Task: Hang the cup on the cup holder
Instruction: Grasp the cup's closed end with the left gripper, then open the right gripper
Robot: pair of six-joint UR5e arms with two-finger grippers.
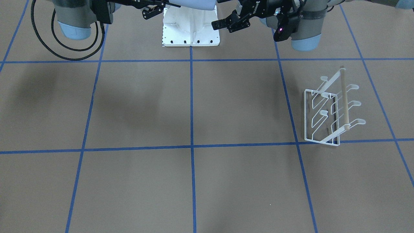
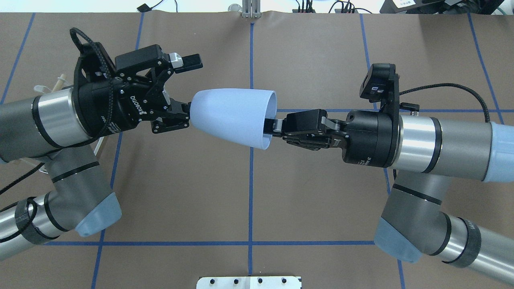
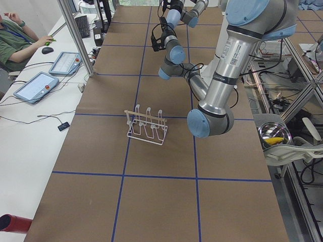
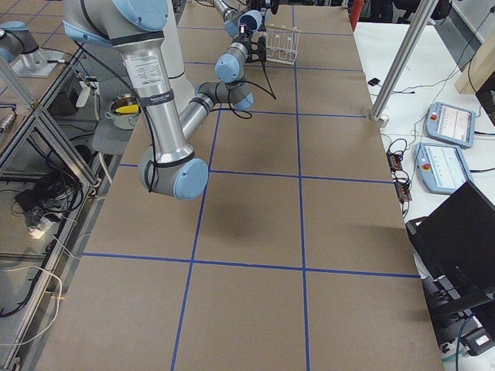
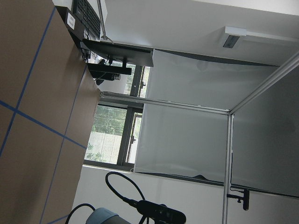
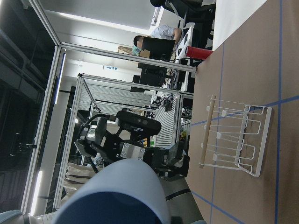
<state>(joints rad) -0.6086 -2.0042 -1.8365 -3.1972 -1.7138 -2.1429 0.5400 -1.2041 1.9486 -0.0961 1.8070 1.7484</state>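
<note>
One cup (image 2: 235, 116), one cup holder (image 1: 344, 100), two arms. Cup aloft at centre of overhead view, lying sideways. Right gripper (image 2: 274, 127) pinches its rim wall, one finger inside. Left gripper (image 2: 184, 89) spread wide beside cup's base, contact unclear. Holder stands on table, centre-right in front view; overhead, left arm mostly hides it.

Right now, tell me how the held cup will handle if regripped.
Likely light and stiff: the cup holds its shape, pinched at the rim alone. Its smooth tapered wall looks slippery; a grip may slide toward the base.
</note>
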